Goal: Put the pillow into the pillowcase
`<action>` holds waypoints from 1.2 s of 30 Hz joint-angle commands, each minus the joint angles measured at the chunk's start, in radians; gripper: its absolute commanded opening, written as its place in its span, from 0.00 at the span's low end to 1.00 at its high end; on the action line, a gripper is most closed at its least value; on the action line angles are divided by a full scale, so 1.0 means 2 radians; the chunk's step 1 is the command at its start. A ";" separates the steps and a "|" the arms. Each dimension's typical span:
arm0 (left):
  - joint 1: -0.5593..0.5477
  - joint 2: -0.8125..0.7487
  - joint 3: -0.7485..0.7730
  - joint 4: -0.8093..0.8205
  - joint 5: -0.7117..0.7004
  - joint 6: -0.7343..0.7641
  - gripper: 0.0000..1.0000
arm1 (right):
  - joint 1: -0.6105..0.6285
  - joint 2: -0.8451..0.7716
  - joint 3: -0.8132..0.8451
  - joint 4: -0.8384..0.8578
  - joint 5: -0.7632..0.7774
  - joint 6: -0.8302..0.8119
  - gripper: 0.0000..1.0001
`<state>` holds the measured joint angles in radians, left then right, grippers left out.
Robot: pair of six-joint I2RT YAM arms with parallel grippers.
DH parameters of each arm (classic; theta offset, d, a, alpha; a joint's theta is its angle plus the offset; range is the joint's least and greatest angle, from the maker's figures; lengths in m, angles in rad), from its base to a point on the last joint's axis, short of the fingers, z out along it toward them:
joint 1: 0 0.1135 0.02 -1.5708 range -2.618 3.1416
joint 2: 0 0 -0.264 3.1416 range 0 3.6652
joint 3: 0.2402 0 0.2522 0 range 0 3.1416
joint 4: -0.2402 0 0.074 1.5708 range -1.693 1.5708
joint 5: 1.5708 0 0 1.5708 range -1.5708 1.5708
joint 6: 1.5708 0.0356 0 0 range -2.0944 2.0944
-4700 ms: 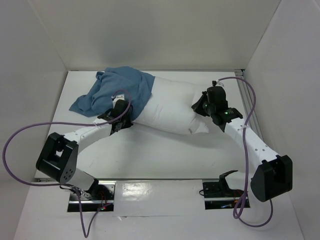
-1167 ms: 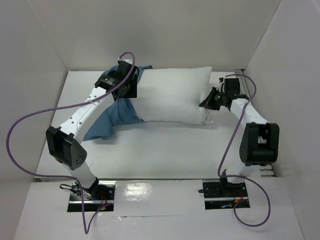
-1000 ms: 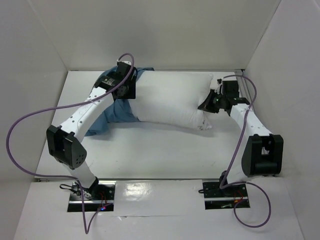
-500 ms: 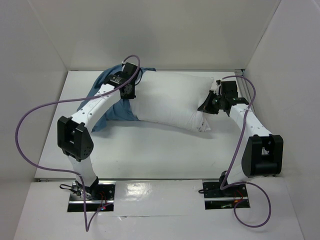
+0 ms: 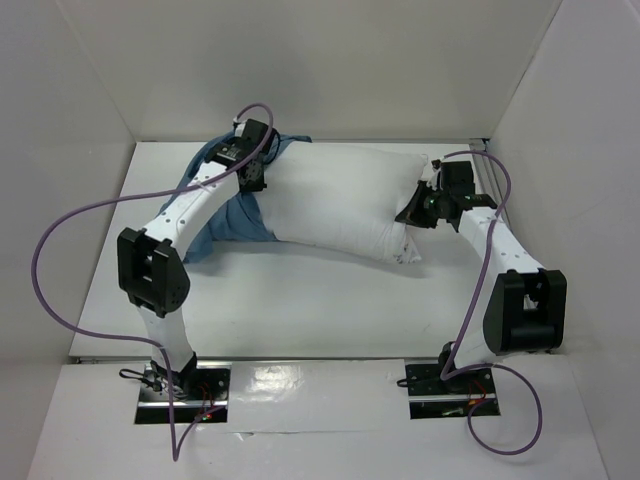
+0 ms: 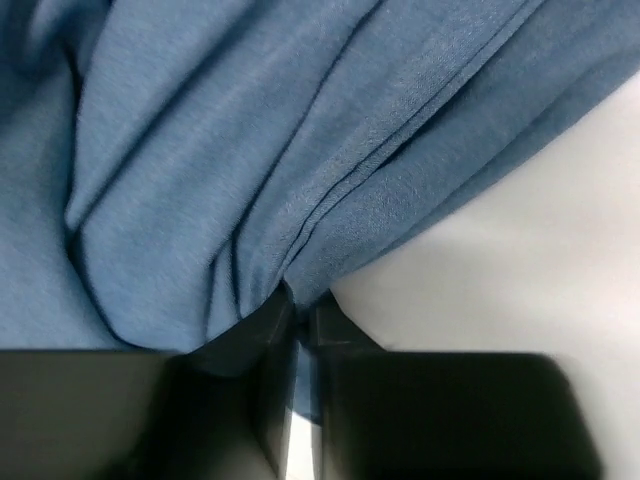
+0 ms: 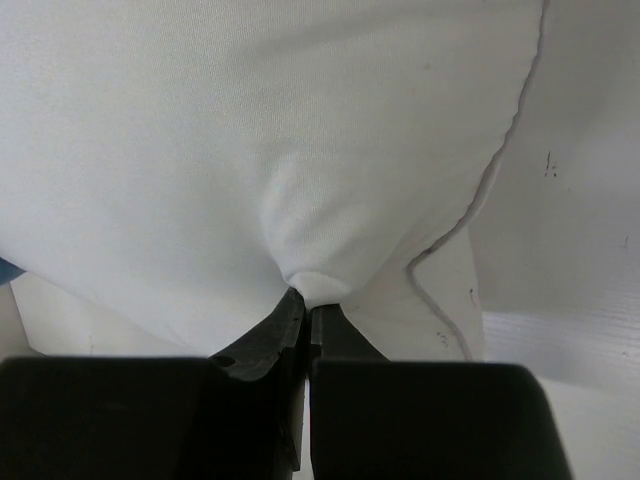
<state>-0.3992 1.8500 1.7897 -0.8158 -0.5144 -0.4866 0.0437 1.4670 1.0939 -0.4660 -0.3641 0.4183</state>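
1. at the near edge of the flat white table [image 5: 330, 310] sit two metal base plates [image 5: 185, 385]. a looping purple cable [image 5: 60, 250] trails from each white arm.
2. the right gripper [image 7: 303, 300] is clenched on a small pinch of the plump white rectangular fabric pillow [image 7: 250, 130]. the black jaws are nearly touching, and the cloth puckers above them beside a piped seam.
3. from above, that right gripper [image 5: 408, 212] grips the pillow [image 5: 340, 205] at its right end, close to the table's right edge.
4. the left gripper [image 6: 300, 305] is closed to a thin gap on a gathered fold of the limp, wrinkly muted blue cloth pillowcase [image 6: 250, 150]. deep creases fan out from the pinch.
5. the pillow lies lengthwise along the table's far edge. the pillowcase [image 5: 225, 215] is bunched at the pillow's left end, towards the far left corner, with the left gripper [image 5: 258, 178] over it. how far the pillow reaches inside cannot be told.
6. plain white walls [image 5: 320, 60] close in the far, left and right sides.
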 commanded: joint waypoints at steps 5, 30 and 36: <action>-0.017 -0.011 0.032 -0.004 0.036 0.022 0.00 | 0.005 -0.016 0.019 -0.015 0.013 0.001 0.00; -0.117 0.022 0.158 -0.005 0.395 0.005 0.13 | 0.161 -0.120 -0.100 0.175 0.025 0.200 0.00; -0.099 0.005 0.203 -0.078 0.352 0.039 0.65 | 0.168 -0.143 -0.081 0.108 0.041 0.144 0.18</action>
<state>-0.5896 1.9373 2.1284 -0.9600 0.1852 -0.4377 0.3519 1.2175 0.8833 -0.2626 -0.2188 0.7509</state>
